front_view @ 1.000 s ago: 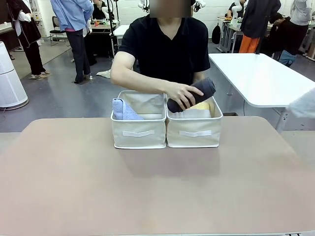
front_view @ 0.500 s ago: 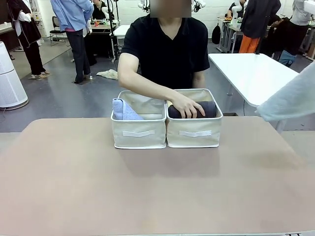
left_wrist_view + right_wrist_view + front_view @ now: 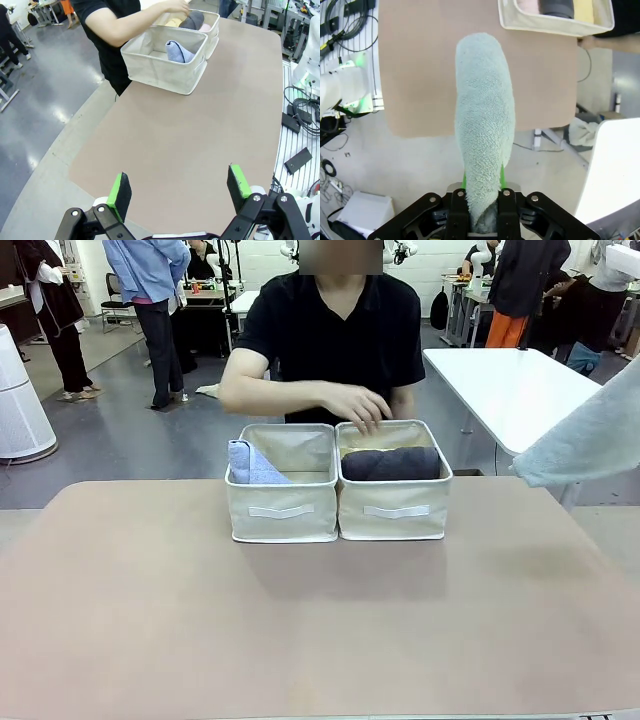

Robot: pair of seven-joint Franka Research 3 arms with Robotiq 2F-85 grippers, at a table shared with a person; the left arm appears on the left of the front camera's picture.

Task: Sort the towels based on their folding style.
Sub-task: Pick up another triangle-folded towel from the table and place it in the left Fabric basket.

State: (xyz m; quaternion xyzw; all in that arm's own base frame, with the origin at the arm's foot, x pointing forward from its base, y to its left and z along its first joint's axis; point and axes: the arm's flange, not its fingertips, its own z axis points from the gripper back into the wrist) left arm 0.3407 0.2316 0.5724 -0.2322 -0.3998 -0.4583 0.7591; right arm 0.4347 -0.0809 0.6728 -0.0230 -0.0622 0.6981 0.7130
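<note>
Two cream bins stand side by side at the far middle of the table. A periwinkle blue towel (image 3: 250, 462) (image 3: 179, 51) leans in the left bin (image 3: 282, 510). In the right bin (image 3: 395, 512) a dark grey rolled towel (image 3: 390, 463) (image 3: 192, 20) (image 3: 557, 7) lies on top, with a yellow one (image 3: 173, 22) and a pink one (image 3: 527, 5) beside it. My right gripper (image 3: 483, 200) is shut on a pale teal-grey towel (image 3: 484, 125) (image 3: 590, 440), held in the air off the table's right edge. Near the table's front left corner, my left gripper (image 3: 179, 186) hovers open with nothing between its fingers.
A person in a black shirt stands behind the bins, one hand (image 3: 355, 405) just above their far rims. A white table (image 3: 530, 395) stands at the back right. Cables and gear (image 3: 300, 120) lie beside the table on my side.
The person laid the dark grey roll into the right bin and drew the hand back. The teal-grey towel has come farther in from the right.
</note>
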